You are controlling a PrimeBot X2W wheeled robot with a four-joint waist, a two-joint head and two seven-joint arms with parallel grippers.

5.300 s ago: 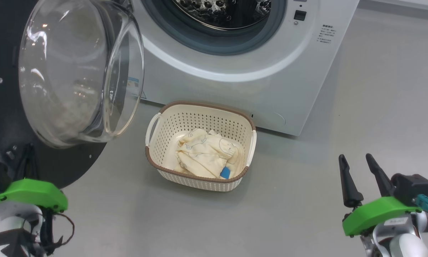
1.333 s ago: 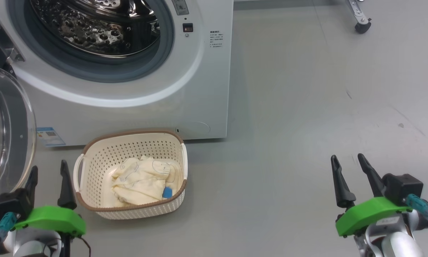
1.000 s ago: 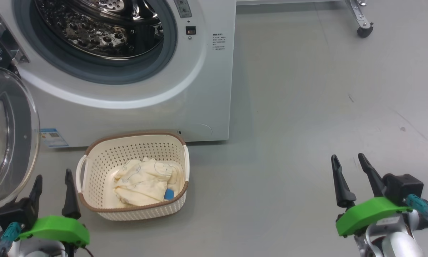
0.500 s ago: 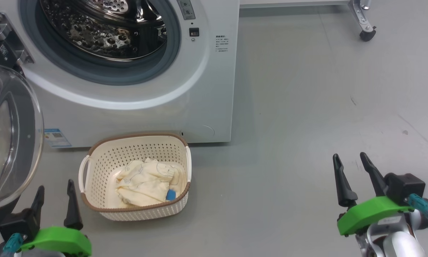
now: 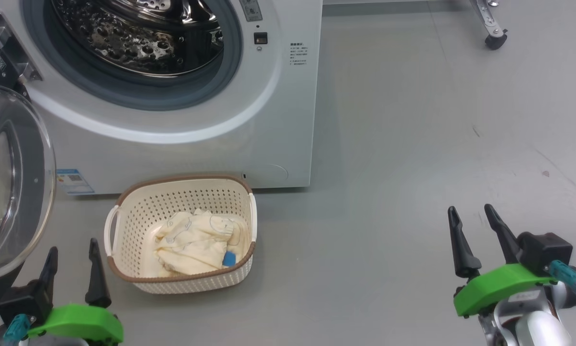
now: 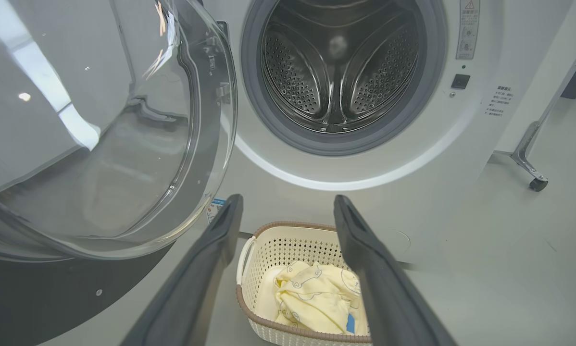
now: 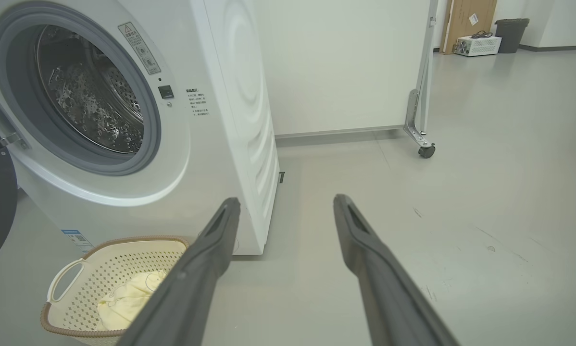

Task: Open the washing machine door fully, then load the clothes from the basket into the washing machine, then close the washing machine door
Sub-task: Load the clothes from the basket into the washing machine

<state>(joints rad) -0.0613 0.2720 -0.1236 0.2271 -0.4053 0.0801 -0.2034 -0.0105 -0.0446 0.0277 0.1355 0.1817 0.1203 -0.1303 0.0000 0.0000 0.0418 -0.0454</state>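
The white washing machine [image 5: 278, 115] [image 6: 413, 158] [image 7: 230, 110] stands at the upper left with its steel drum [image 5: 139, 33] [image 6: 338, 72] exposed. Its door [image 5: 9, 182] [image 6: 105, 144] hangs swung out at the far left, glass bulge facing me. On the floor before the machine sits the cream basket [image 5: 180, 197] [image 6: 288, 245] [image 7: 100, 269], holding pale yellow clothes [image 5: 194, 242] [image 6: 312, 298] [image 7: 124, 298] with a blue patch. My left gripper [image 5: 71, 250] [image 6: 285, 206] is open, just left of the basket. My right gripper [image 5: 470, 216] [image 7: 285, 204] is open over bare floor, far right of it.
Grey floor [image 5: 413, 144] spreads wide to the right of the machine. A wheeled metal leg [image 5: 490, 29] [image 7: 422, 125] of a white panel stands at the back right. A blue-edged sticker [image 5: 74, 180] sits low on the washer front.
The head view has shifted slightly downward over the last half second; the washer and basket sit a little higher in it. Both grippers have moved and are open, the left one having been closed earlier.
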